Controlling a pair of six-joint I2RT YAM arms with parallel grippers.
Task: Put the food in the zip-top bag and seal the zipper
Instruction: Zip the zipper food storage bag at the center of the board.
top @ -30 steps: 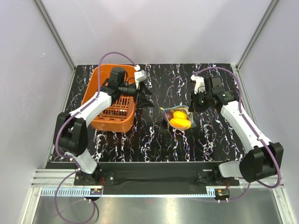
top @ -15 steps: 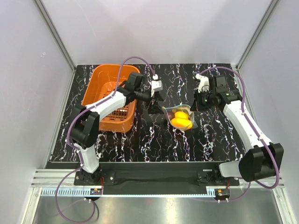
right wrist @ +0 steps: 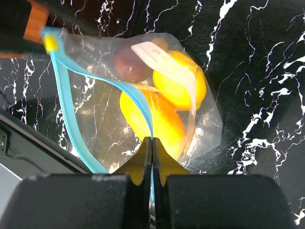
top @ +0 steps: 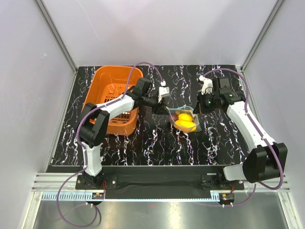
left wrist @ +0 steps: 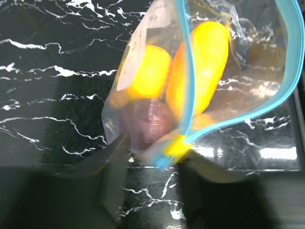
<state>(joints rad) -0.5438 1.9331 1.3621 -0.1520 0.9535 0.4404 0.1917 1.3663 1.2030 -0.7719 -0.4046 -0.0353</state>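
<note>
Bag [top: 189, 113] sat on the table [top: 143, 138] between both grippers, food [left wrist: 200, 62] inside. Right gripper [right wrist: 152, 160] was clamped on the zipper [right wrist: 71, 109]. Left gripper [left wrist: 155, 186] was parted, straddling the bag's corner.

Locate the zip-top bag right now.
Top external view: the zip-top bag lies centre-right, right of the orange basket, between the left end effector and the right end effector, which pinches its zipper.

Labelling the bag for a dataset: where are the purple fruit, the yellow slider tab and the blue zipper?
purple fruit [right wrist: 129, 63], right wrist view, its rounded top
yellow slider tab [left wrist: 175, 145], left wrist view, its middle
zipper [left wrist: 188, 71], left wrist view, strip's straight run
</note>
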